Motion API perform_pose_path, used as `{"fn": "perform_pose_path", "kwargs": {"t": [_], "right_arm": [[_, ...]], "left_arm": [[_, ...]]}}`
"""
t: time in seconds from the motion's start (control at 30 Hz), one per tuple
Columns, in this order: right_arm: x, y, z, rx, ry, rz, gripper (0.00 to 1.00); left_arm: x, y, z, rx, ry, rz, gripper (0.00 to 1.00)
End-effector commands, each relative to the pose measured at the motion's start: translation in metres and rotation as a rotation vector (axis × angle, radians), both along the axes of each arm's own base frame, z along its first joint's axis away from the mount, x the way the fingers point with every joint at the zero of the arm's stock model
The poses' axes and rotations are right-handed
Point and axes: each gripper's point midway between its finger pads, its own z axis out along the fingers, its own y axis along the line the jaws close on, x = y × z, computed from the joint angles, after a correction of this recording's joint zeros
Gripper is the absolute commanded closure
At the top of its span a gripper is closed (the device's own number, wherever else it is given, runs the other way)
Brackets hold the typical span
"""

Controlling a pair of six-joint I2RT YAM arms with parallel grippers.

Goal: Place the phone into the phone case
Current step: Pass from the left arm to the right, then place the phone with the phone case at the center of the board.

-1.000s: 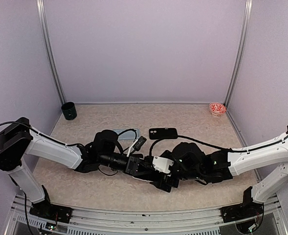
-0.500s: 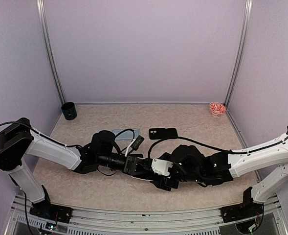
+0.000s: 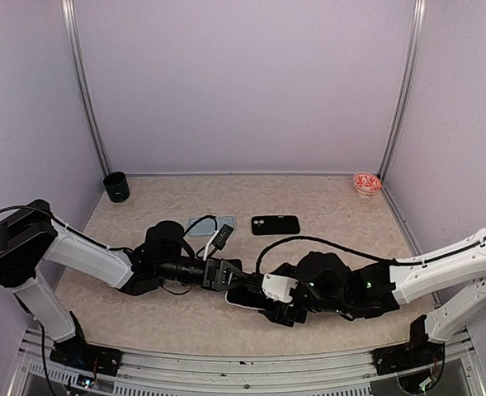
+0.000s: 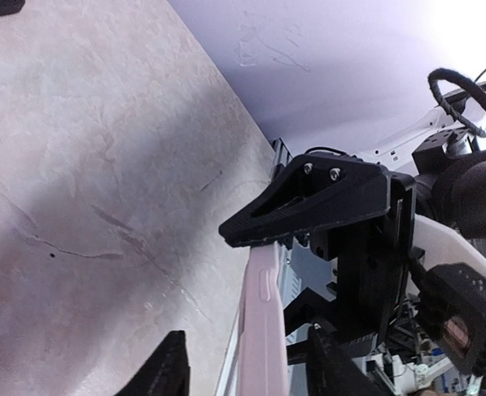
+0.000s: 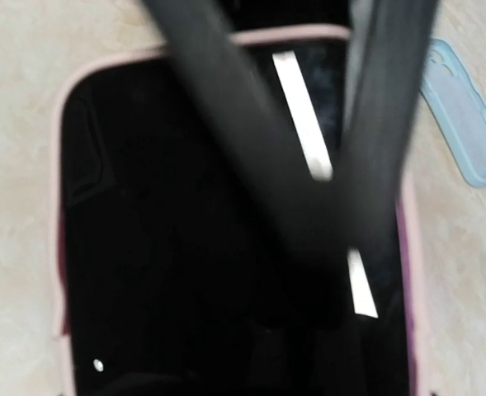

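The phone (image 5: 160, 231) sits in the pink phone case (image 5: 59, 206), held up between both arms near the table's (image 3: 143, 322) front. The left gripper (image 4: 247, 346) has drawn back leftward, its jaws now parted either side of the case's edge. The right gripper (image 3: 269, 304) has its fingers at the case, though I cannot tell whether it grips. Behind, the light blue case (image 3: 200, 224) and the black case (image 3: 276, 224) lie unmoved.

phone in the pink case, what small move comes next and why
Probably keep the right fingers on the case and draw the left ones away from the phone: its screen lies inside the pink case and the left fingers stand open around its edge.
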Motion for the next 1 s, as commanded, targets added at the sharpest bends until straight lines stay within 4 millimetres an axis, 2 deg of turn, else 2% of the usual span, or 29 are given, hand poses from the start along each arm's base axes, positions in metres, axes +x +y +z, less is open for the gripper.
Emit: {"fn": "perform_pose_path", "kwargs": {"t": [0.0, 0.17, 0.37, 0.57, 0.77, 0.97], "right_arm": [[0.005, 0.002, 0.036, 0.152, -0.042, -0.046, 0.32], [0.022, -0.008, 0.033, 0.179, 0.002, -0.147, 0.32], [0.056, -0.027, 0.035, 0.270, 0.114, -0.350, 0.31], [0.077, -0.041, 0.040, 0.370, 0.193, -0.552, 0.32], [0.088, -0.058, 0.020, 0.426, 0.296, -0.786, 0.31], [0.089, -0.081, -0.004, 0.433, 0.326, -0.929, 0.31]], "left_arm": [[0.013, 0.013, 0.020, -0.054, -0.063, 0.075, 0.45], [0.029, 0.035, 0.029, -0.064, -0.103, 0.193, 0.33], [0.045, 0.063, 0.038, -0.063, -0.145, 0.351, 0.30], [0.054, 0.086, 0.041, -0.046, -0.175, 0.469, 0.27], [0.057, 0.099, 0.045, -0.042, -0.191, 0.533, 0.23], [0.057, 0.104, 0.042, -0.039, -0.183, 0.553, 0.19]]}}
